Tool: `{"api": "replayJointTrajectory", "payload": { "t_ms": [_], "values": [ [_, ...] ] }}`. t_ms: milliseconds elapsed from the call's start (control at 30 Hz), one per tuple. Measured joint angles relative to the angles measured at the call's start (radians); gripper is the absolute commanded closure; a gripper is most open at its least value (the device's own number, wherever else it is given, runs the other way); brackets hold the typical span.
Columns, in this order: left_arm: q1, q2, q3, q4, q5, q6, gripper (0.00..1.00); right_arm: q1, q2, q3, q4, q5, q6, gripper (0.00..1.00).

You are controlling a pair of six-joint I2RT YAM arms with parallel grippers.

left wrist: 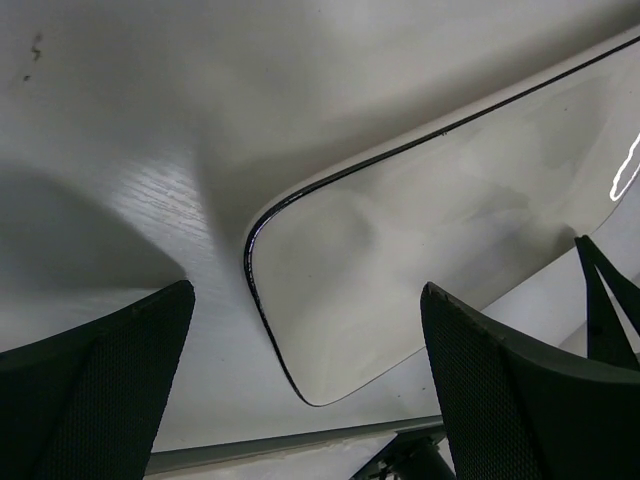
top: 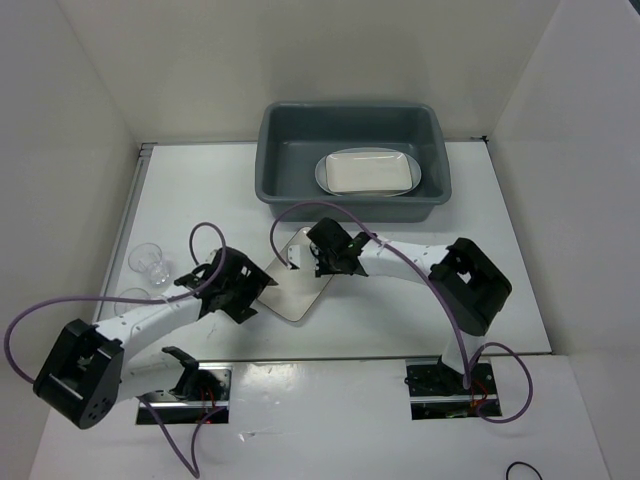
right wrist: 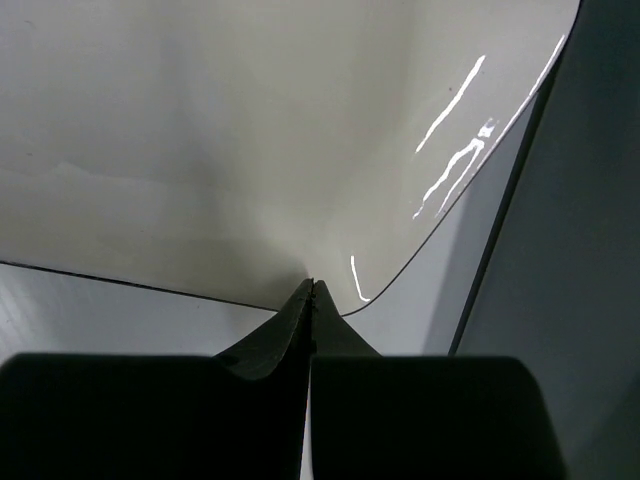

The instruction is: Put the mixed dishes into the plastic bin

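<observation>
Cream plate (top: 300, 292) lies mid-surface, before the plastic bin (top: 293, 165) at the far edge. Only wrist views show grips: right gripper (right wrist: 312, 290) jaws pinch its rim; left gripper (left wrist: 310, 390) jaws gape at its corner.

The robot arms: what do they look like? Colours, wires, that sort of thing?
Both the left arm and right arm have slim white links between chunky black joint housings. A purple cable loops along each. The left gripper and right gripper each have two black fingers; the left's show a fine mesh texture.
</observation>
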State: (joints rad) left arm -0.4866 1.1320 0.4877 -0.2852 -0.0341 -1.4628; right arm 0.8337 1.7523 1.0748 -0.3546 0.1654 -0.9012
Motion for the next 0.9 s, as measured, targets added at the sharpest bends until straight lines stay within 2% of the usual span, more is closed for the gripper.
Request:
{"api": "replayJointTrajectory", "payload": {
  "t_ms": [167,400,600,900],
  "values": [
    [0.000,0.083,0.027,0.042,0.038,0.029,0.00,-0.005,0.000,-0.012,0.005,0.030,0.026,1.00],
    [0.000,0.253,0.153,0.078,0.074,0.119,0.00,-0.007,-0.008,-0.038,-0.018,0.030,0.034,1.00],
    [0.003,0.272,0.174,0.084,0.074,0.160,0.00,-0.018,-0.014,-0.039,-0.073,0.017,0.034,1.00],
    [0.010,0.321,0.229,0.092,0.078,0.239,0.00,-0.031,-0.136,-0.015,-0.337,-0.160,0.075,1.00]
  ]
}}
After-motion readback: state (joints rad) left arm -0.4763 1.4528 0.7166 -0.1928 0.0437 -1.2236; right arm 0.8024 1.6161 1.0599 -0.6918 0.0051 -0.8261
